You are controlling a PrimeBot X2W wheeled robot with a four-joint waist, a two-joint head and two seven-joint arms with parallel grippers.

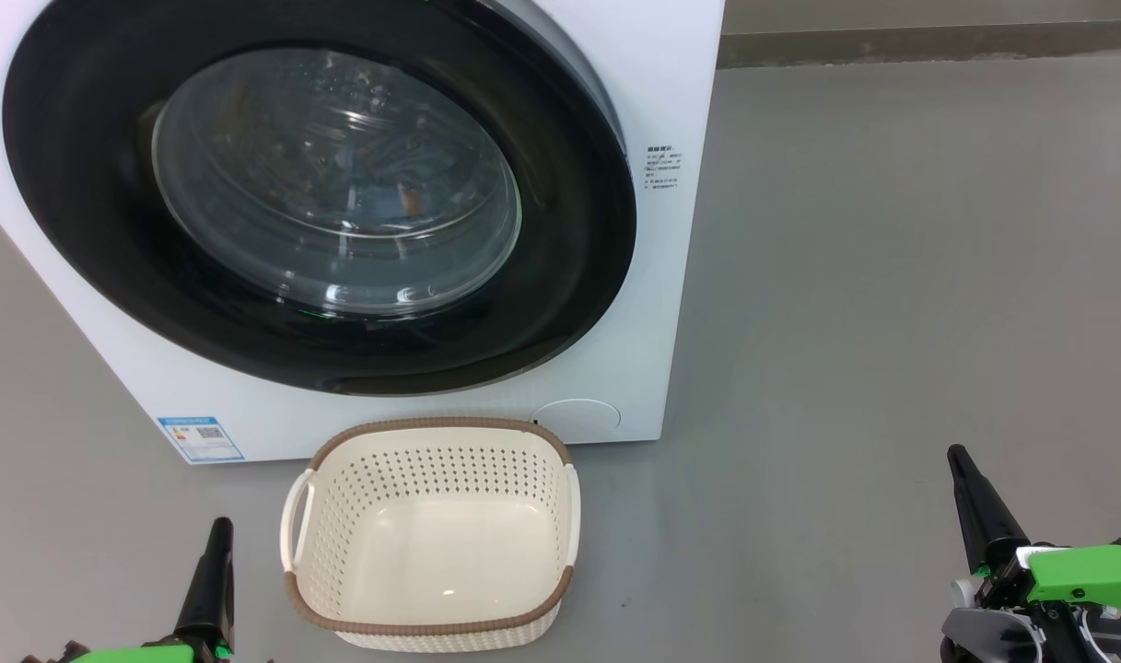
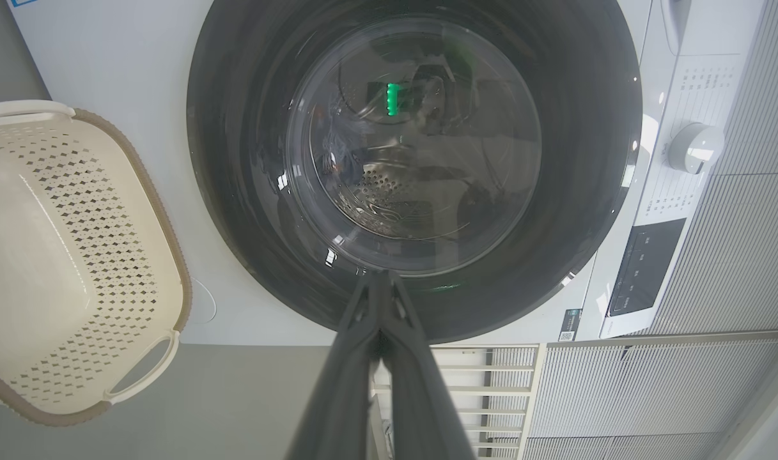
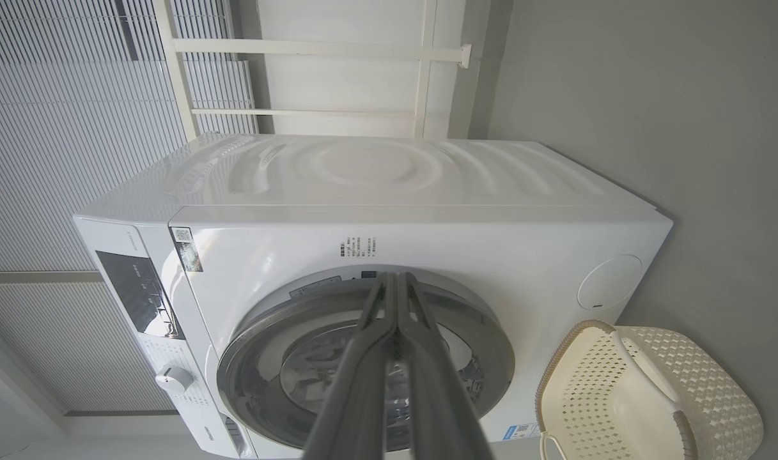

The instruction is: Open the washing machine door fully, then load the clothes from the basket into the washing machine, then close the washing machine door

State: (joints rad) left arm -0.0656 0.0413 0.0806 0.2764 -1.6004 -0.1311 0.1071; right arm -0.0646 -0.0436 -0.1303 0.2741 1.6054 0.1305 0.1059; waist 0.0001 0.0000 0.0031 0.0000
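- I couldn't read the blue label (image 1: 201, 439) on the washing machine (image 1: 671, 304).
- Basket (image 1: 431, 630) sat on grey floor (image 1: 892, 276).
- Left gripper (image 1: 220, 527) and right gripper (image 1: 958, 454) were both closed, empty.

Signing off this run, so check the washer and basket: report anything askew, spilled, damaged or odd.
Nothing stands out. The washing machine door looks shut against the washing machine, glass unbroken. The basket stands upright and empty on the floor before it, nothing spilled. The left gripper and right gripper are shut, holding nothing.
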